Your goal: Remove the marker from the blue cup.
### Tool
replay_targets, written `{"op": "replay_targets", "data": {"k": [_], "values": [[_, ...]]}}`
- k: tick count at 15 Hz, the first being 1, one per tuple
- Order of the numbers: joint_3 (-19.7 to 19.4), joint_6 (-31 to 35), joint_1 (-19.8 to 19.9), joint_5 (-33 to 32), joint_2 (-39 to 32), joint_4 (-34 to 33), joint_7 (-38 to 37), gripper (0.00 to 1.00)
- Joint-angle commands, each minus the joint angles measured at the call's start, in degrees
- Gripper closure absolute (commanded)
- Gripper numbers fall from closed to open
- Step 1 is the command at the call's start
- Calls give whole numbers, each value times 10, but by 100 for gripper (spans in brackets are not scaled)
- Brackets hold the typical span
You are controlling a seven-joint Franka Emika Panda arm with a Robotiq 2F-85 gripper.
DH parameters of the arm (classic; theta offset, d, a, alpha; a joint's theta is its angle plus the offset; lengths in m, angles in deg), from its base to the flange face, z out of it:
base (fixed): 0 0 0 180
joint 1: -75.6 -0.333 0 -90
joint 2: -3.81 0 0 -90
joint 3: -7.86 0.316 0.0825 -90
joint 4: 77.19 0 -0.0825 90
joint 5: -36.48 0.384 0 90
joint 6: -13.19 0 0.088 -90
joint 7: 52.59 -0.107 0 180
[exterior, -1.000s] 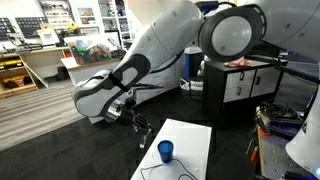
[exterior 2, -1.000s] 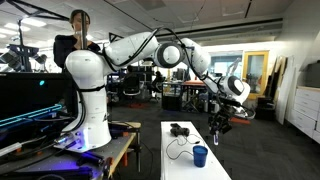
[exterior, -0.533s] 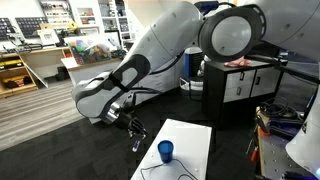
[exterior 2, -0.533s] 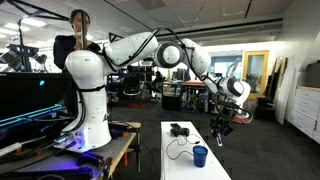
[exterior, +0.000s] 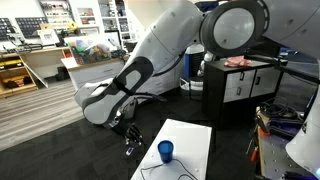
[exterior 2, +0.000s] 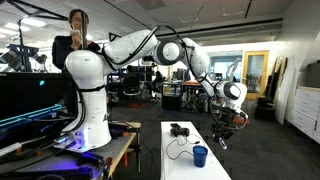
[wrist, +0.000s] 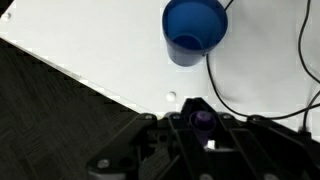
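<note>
A white robot arm [exterior 2: 150, 48] reaches from its base beside a dark monitor [exterior 2: 30, 105] across to the far side of a white desk [exterior 2: 180, 170]. Its gripper [exterior 2: 222, 137] hangs just beside and above the blue cup [exterior 2: 200, 156], clear of the rim, with the marker [exterior 2: 223, 144] a thin pale stick pointing down from the fingers. A black cable [exterior 2: 176, 148] loops near the cup.

Blue cup [exterior: 165, 151]: small, bright blue, round, slightly tapered. Stood upright on white surface [exterior: 192, 138], mouth up. Plain blue interior seen in wrist view.

Marker [wrist: 203, 117]: thin, pale. Purplish end seen head-on in wrist view, clamped in pincer [wrist: 203, 124]. Held outside cup, clearly apart from it, near surface edge. Seen in exterior view only as short pale stick below pincer; details too small to be told.
</note>
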Motion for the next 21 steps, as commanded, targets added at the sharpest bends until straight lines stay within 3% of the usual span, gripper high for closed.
{"op": "replay_targets", "data": {"k": [1, 11, 21], "values": [[-2, 68, 1, 2, 77, 115, -50, 97], [0, 135, -3, 3, 182, 241, -111, 97], [15, 225, 1, 8, 214, 337, -107, 97]]}}
